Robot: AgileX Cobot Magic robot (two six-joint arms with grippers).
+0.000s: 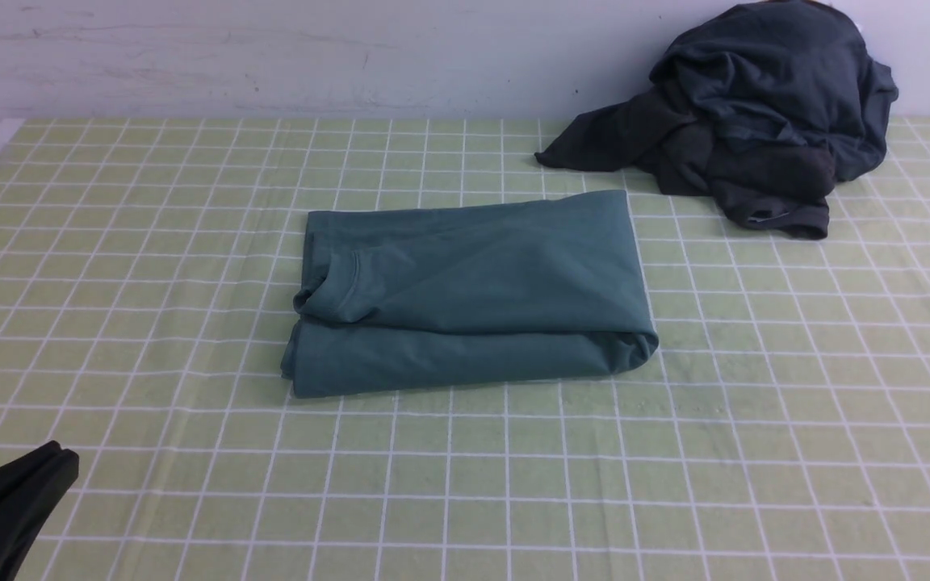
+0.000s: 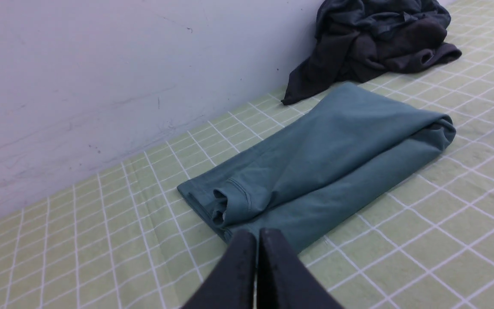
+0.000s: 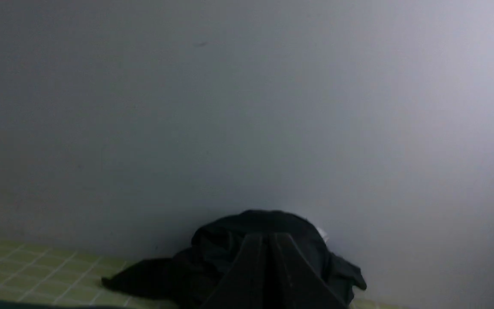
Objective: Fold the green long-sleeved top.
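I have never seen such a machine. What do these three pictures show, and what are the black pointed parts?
This is a robot with two arms, each ending in a gripper, a two-fingered clamp. The wide picture comes from a camera between the arms, looking forward. The other two come from cameras on the wrists, so each shows its own black fingers: the left gripper and the right gripper, both shut, holding nothing. On the checked tablecloth lies the green top, folded into a rectangle. By the wall sits a heap of dark clothes.

Your green top (image 1: 473, 290) is soft, matt knit cloth. The checked table cover (image 1: 756, 484) looks matt too; the dark garment (image 1: 756, 105) is likewise cloth.
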